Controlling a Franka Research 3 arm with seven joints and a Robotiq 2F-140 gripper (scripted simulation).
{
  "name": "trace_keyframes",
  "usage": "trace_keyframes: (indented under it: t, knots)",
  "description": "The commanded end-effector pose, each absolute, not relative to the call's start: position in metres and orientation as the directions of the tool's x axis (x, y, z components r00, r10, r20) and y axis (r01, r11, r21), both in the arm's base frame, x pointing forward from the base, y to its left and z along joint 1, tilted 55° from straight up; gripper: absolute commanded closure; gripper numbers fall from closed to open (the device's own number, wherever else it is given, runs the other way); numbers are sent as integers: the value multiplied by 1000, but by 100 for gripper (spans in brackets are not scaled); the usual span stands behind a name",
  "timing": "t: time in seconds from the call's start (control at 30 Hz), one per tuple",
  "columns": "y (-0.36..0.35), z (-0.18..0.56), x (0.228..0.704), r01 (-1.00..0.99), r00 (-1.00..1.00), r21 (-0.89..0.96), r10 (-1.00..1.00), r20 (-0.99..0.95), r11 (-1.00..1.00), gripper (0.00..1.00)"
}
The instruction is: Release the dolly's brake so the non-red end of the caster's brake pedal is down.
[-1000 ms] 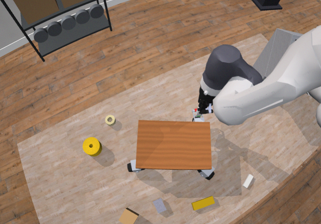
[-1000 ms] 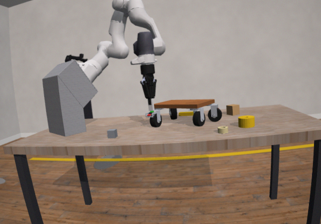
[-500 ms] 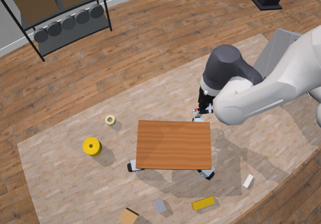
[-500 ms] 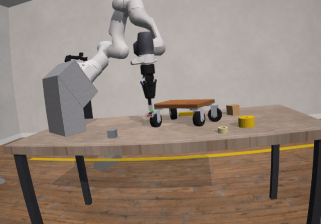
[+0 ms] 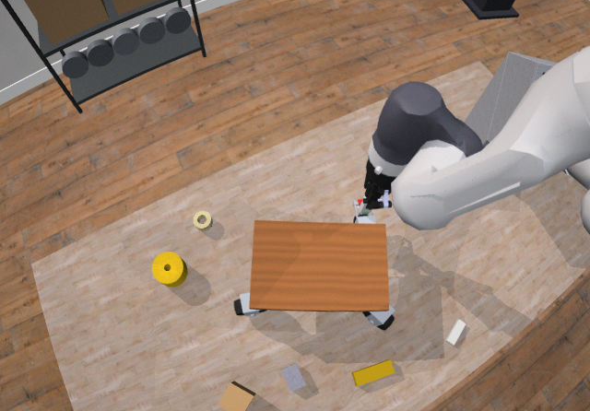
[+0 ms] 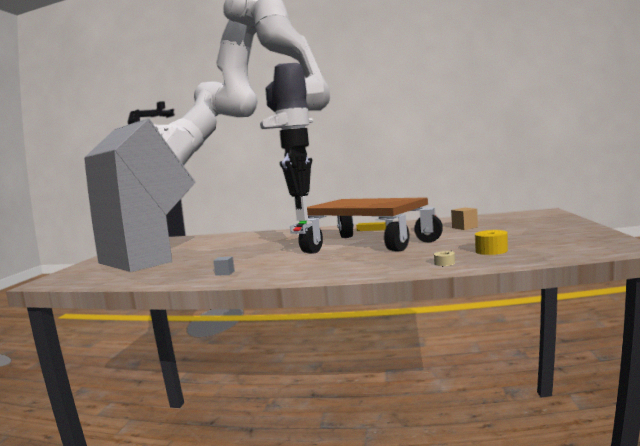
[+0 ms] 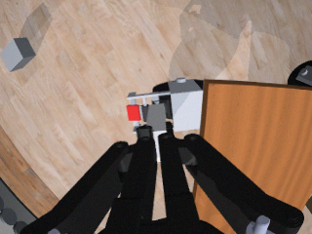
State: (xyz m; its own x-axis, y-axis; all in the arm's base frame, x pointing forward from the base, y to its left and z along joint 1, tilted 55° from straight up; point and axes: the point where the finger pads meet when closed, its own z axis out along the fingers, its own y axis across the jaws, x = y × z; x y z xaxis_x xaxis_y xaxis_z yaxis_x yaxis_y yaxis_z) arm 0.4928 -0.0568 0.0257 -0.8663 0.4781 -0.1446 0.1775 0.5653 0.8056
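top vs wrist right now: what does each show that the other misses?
Top only: the pale tape ring, the yellow spool, the yellow block, the white block and the floor shelf rack.

Wrist only: the closed fingers from close up, tips right at the brake pedal, whose red end points away from the deck; nothing is gripped.

Both: the dolly with its wooden deck, the braked caster at its corner, the shut gripper over it, and the wooden table.
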Motion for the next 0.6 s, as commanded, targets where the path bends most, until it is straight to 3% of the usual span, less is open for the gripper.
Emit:
trace_keyframes:
  t: [0.0,0.57]
  knots:
    - [-57,25,493,174,-867,804,476,-148,568,100]
    - [-53,21,496,174,-867,804,476,-148,568,100]
